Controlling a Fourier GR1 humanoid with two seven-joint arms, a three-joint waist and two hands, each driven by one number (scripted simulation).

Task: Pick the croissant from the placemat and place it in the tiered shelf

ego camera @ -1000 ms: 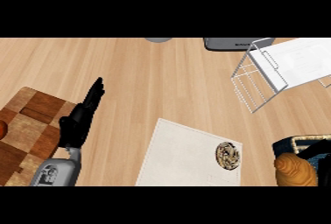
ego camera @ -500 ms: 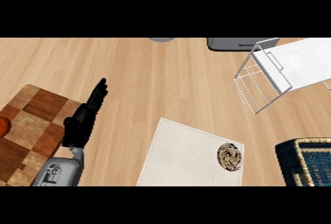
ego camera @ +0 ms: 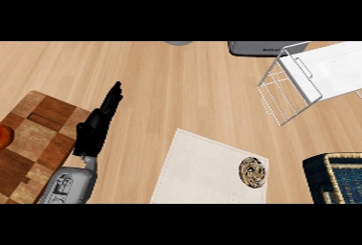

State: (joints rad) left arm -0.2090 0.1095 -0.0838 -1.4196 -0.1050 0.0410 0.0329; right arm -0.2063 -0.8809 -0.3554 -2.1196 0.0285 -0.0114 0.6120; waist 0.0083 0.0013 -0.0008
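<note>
The work surface was a light wooden counter [ego camera: 176, 91] with grain running front to back, evenly lit. A checkered wooden cutting board [ego camera: 39, 139] in light and dark brown squares lay at the counter's left edge, cut off by the view. At the board's left rim, part of a red-orange round object [ego camera: 4, 136] showed. Far right of the board, a dark woven basket [ego camera: 332, 177] sat at the counter's lower right. A grey appliance [ego camera: 258, 48] and a grey round object [ego camera: 179, 43] sat at the far edge.

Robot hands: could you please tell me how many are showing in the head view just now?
1. The left robot hand is at the lower left, fingers straight, beside the cutting board. The right one is out of view.
</note>
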